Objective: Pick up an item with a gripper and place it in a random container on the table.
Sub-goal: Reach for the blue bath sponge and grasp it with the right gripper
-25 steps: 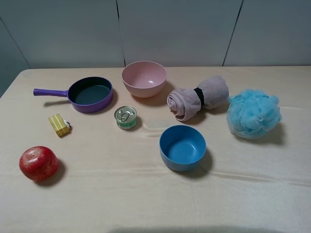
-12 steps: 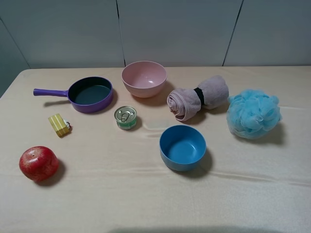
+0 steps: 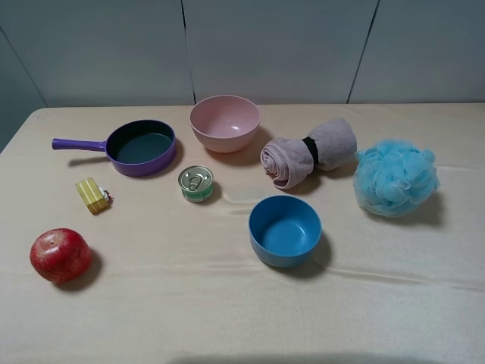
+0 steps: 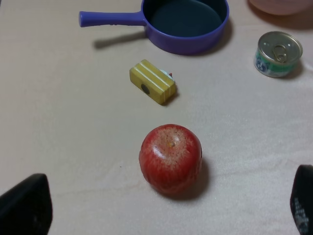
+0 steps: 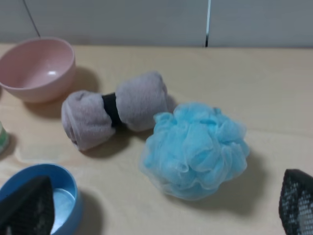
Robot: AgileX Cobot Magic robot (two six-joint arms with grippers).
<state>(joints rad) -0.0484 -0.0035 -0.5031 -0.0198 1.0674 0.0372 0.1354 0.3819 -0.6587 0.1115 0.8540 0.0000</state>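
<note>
The fluffy light-blue bath pouf (image 3: 395,177) lies on the right of the beige cloth table (image 3: 189,303); it also shows in the right wrist view (image 5: 195,149). The pale pink bowl (image 3: 224,122) stands empty at the back middle, also in the right wrist view (image 5: 36,68). Neither gripper shows in the exterior high view. My right gripper (image 5: 161,205) is open and empty, its fingertips (image 5: 296,203) spread wide on the near side of the pouf. My left gripper (image 4: 164,210) is open and empty, with a red apple (image 4: 170,157) just beyond its fingertips (image 4: 24,205).
A rolled pinkish-grey towel (image 3: 307,152) lies between the pink bowl and the pouf. A blue bowl (image 3: 285,230) stands in the middle. A purple pan (image 3: 136,146), a tin can (image 3: 196,183), a yellow block (image 3: 92,195) and the apple (image 3: 61,255) are on the left.
</note>
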